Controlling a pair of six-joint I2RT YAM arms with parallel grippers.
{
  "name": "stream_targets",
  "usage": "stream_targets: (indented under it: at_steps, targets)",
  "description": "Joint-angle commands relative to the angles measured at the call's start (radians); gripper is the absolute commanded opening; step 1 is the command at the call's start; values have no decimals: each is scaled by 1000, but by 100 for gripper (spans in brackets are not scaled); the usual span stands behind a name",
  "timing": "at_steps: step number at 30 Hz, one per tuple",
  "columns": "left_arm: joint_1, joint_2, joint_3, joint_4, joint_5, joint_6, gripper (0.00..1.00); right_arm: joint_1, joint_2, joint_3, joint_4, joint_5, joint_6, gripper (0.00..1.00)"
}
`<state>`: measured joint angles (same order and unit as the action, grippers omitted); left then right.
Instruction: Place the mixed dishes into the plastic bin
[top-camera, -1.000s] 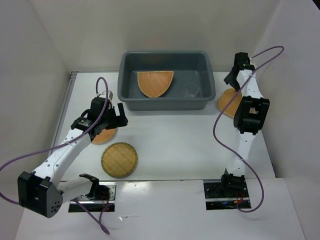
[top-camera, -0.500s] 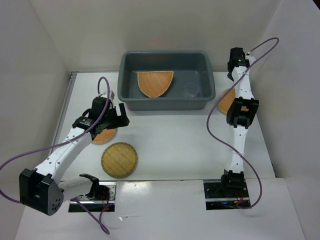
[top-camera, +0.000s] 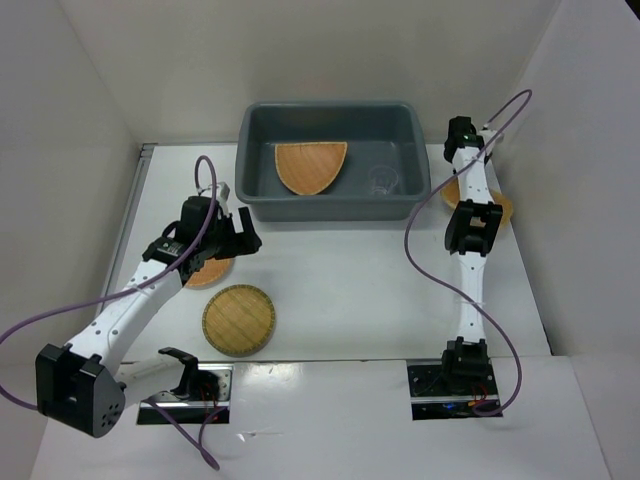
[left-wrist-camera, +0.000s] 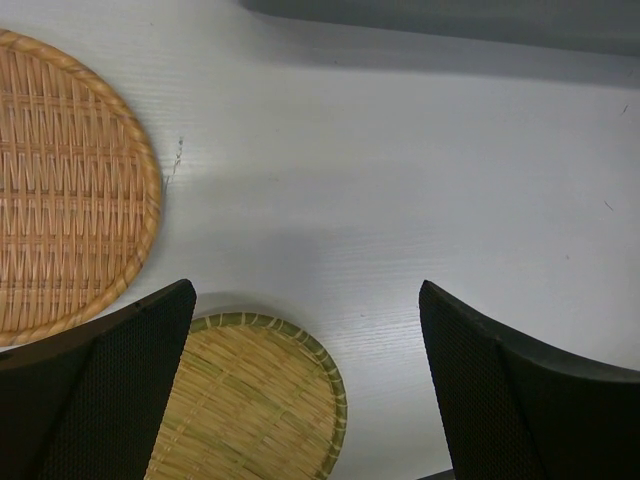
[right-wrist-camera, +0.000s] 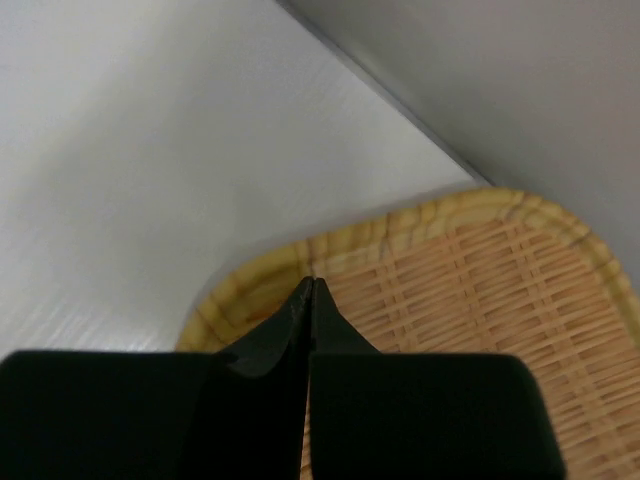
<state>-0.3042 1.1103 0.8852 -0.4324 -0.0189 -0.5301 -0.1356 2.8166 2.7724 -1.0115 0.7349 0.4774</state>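
The right hand (right-wrist-camera: 312, 288) has its fingers pressed together, tips at the rim of the rounded-square tan wicker tray (right-wrist-camera: 470, 300) in mid-frame. Whether they nip the weave I cannot tell. Over the last second that arm has folded upright and drawn in beside the right end of the large dark grey plastic bin (top-camera: 325, 210), so this tray looks next to go. The left hand (left-wrist-camera: 305, 300), spread wide and barely shifted, hovers over a small green-rimmed round wicker tray (left-wrist-camera: 255, 400), with a larger orange round wicker tray (left-wrist-camera: 60, 190) at upper left. The fan-shaped wicker tray (top-camera: 310, 165) and clear glass cup (top-camera: 383, 180) lie in the bin — three trays remain on the white tabletop (top-camera: 350, 280).
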Motion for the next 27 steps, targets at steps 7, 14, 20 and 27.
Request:
stream_targets:
  at_steps: [7,14,20,27]
  targets:
    - [4,-10,6,41,19,-5,99,-6,32,-5,-105,66,18,0]
    - [4,-20,-3,41,0,-5,99,-6,-86,-175,-105,66,42,0]
    - [4,-50,-12,50,-9,-5,99,-6,-209,-419,-29,55,43,0]
    - [4,-69,-22,50,-29,-5,99,40,-353,-684,13,11,43,0]
